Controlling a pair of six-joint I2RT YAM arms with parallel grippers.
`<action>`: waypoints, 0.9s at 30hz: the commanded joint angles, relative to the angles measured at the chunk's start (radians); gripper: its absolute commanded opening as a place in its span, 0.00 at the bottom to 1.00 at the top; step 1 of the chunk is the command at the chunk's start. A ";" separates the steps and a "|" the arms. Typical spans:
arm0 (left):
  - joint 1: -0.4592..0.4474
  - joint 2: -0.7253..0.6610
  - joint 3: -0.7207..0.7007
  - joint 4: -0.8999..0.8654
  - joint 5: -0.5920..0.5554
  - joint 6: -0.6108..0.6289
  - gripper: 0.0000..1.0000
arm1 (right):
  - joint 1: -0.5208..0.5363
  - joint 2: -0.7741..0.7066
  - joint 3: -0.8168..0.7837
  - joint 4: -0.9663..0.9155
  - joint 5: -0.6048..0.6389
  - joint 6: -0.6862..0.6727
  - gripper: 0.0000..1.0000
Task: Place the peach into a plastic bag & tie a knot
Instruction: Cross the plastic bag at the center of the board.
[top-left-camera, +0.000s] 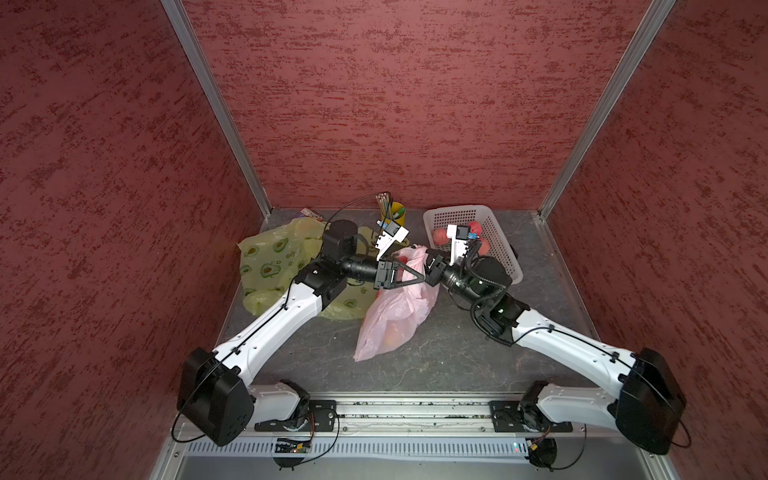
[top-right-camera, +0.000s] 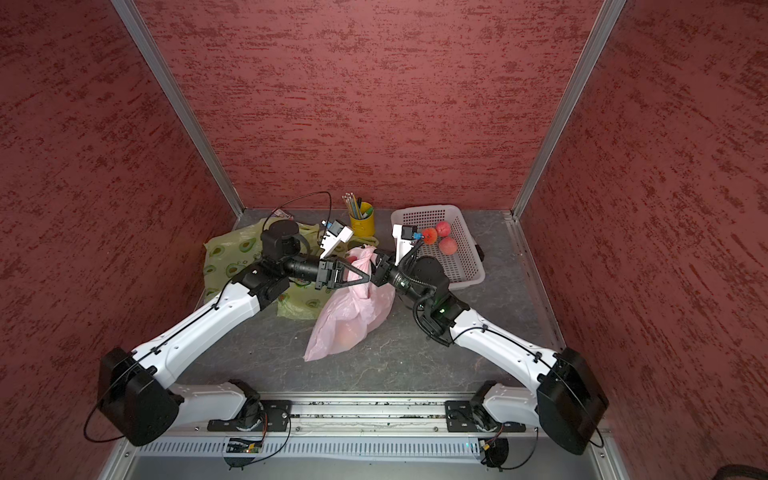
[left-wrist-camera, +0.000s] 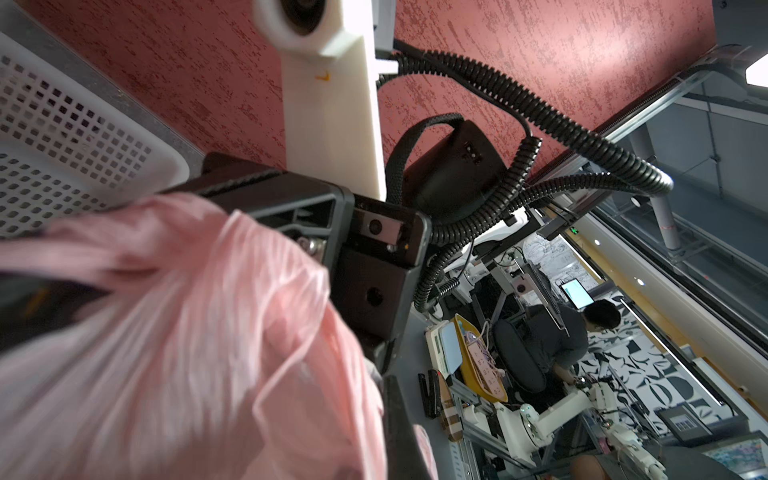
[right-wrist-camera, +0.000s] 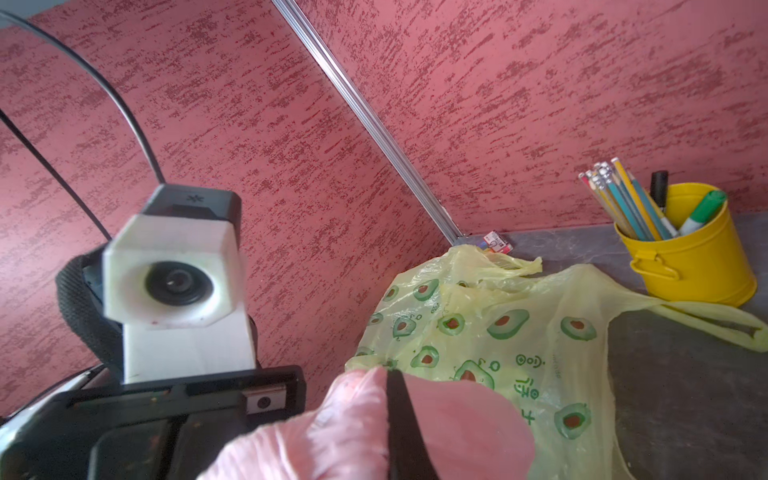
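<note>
left tool (top-left-camera: 420, 277): closed on pink bag (top-left-camera: 397, 316) top | right tool (top-left-camera: 429, 269): closed on same top

The bag (top-left-camera: 399, 316) hangs above mid-table (top-left-camera: 457, 365) with a peach (top-left-camera: 392, 337) in it. A flat bag (top-left-camera: 266, 266) lies to its left, toward the back left corner, where a packet (top-left-camera: 311, 214) sits. The cup (top-right-camera: 362, 222) stands at the back edge. Right of it, the basket (top-right-camera: 465, 266) holds three peaches (top-right-camera: 448, 246).
</note>
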 joint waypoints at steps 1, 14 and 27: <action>0.012 -0.017 -0.055 0.021 -0.083 -0.002 0.00 | 0.018 -0.053 0.024 0.177 -0.056 0.106 0.00; 0.016 -0.021 -0.112 0.149 -0.174 -0.027 0.02 | 0.021 -0.009 0.017 0.166 -0.021 0.118 0.00; 0.012 -0.077 -0.045 -0.056 -0.163 0.066 0.56 | 0.012 -0.016 0.026 0.039 0.085 -0.002 0.00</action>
